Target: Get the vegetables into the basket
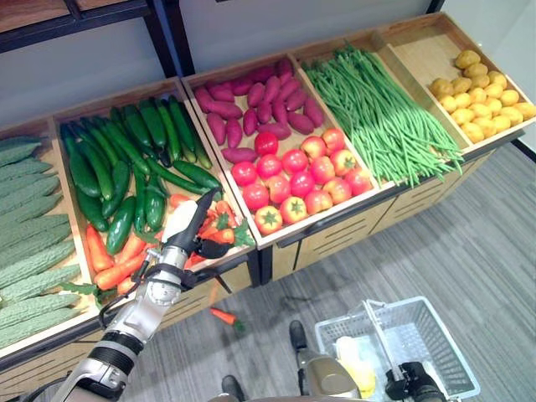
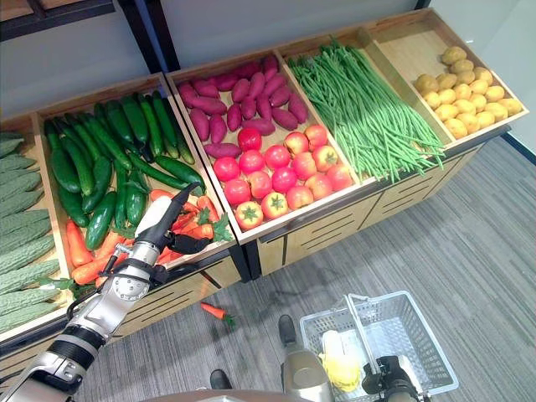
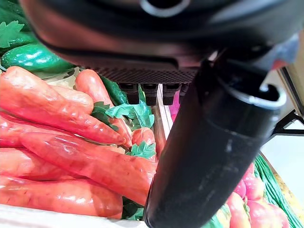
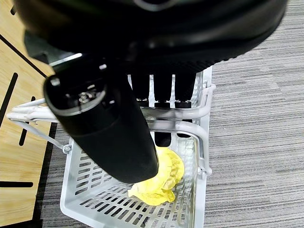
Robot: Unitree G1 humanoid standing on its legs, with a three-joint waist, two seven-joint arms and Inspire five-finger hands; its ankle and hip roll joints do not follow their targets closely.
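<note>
My left hand [image 1: 182, 224] hovers open over the carrots [image 1: 126, 251] at the front of the bin, just above them [image 3: 71, 118], with nothing in it. The thumb [image 3: 209, 156] stands out over the pile. Low on the right, my right hand [image 1: 410, 381] is shut on the handle [image 4: 190, 114] of the white plastic basket [image 1: 452, 352], which hangs above the floor. A yellow vegetable [image 4: 161, 183] lies in the basket. One carrot [image 1: 224, 317] lies on the floor in front of the stand.
The wooden stand [image 1: 276, 239] also holds cucumbers [image 1: 126, 159], bitter gourds [image 1: 29, 234], purple sweet potatoes [image 1: 251, 105], tomatoes [image 1: 297, 176], green beans [image 1: 377, 109] and potatoes [image 1: 477, 92]. Grey floor [image 1: 469, 251] lies open to the right.
</note>
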